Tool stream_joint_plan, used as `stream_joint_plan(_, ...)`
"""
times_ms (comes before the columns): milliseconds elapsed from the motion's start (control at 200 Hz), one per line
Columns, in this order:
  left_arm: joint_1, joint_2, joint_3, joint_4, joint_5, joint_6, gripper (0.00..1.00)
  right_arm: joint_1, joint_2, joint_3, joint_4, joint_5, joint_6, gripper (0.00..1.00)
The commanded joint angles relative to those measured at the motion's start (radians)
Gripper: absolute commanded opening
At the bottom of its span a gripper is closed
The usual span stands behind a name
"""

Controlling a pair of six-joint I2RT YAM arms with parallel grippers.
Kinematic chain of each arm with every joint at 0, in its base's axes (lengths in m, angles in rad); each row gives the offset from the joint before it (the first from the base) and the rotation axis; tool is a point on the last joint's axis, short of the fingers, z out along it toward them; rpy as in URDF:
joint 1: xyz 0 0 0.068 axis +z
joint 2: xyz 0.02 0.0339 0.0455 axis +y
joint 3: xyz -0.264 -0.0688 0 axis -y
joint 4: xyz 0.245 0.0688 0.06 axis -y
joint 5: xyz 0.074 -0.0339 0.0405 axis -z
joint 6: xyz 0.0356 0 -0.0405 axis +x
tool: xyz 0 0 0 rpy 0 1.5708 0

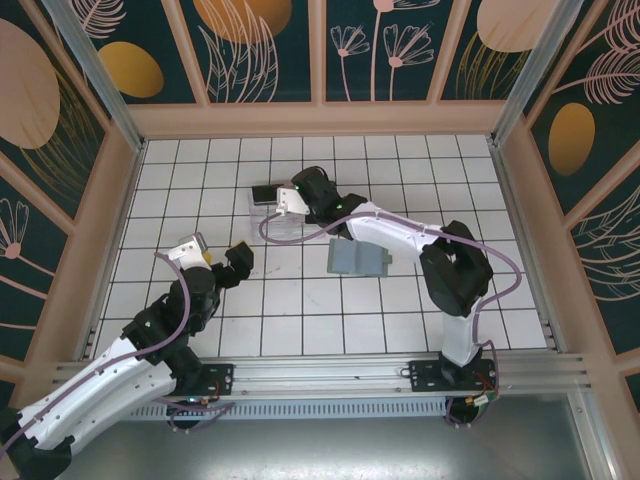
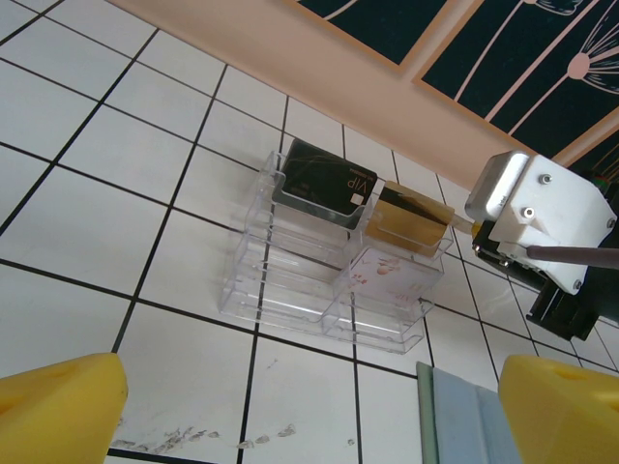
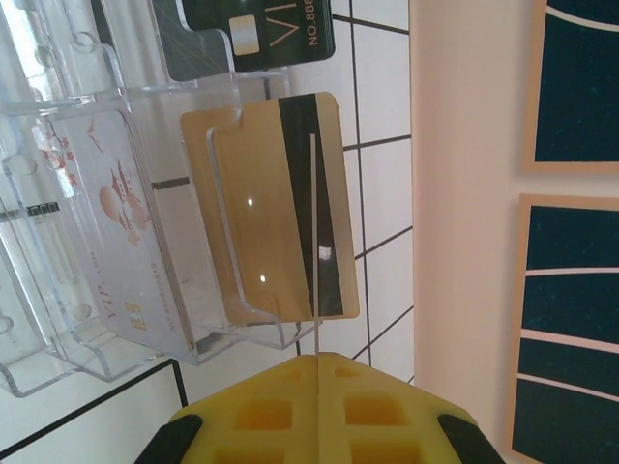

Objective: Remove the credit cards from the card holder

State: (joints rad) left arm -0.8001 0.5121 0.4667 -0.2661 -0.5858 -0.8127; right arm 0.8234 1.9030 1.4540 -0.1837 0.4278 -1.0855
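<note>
Standing in the clear box's (image 2: pixel 290 280) rear slot was one gold credit card (image 3: pixel 271 213). The right pincer (image 3: pixel 316 360) seemed pinched shut on another, edge-on card (image 3: pixel 314 242). The left pincer (image 2: pixel 309 411) gaped empty. The card holder (image 1: pixel 357 260) lay at the box's 4 o'clock, contents hidden.

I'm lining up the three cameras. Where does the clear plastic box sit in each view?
Top external: clear plastic box left of centre, toward the back wall.
Left wrist: the box at centre frame.
Right wrist: the box across the left half, close up.
Shared landmark: the black card in its rear slot, seen in all three.
</note>
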Motion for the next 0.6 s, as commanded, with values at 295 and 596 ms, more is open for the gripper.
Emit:
stream_joint_plan(295, 0.003, -0.001, -0.016, -0.004, -0.022, 0.022, 0.99, 0.009, 0.052, 0.026, -0.011, -0.026, 0.027, 0.00)
stream_joint_plan(596, 0.003, -0.002, -0.017, -0.003, -0.021, 0.024, 0.99, 0.016, 0.055, 0.043, -0.014, -0.019, 0.034, 0.00)
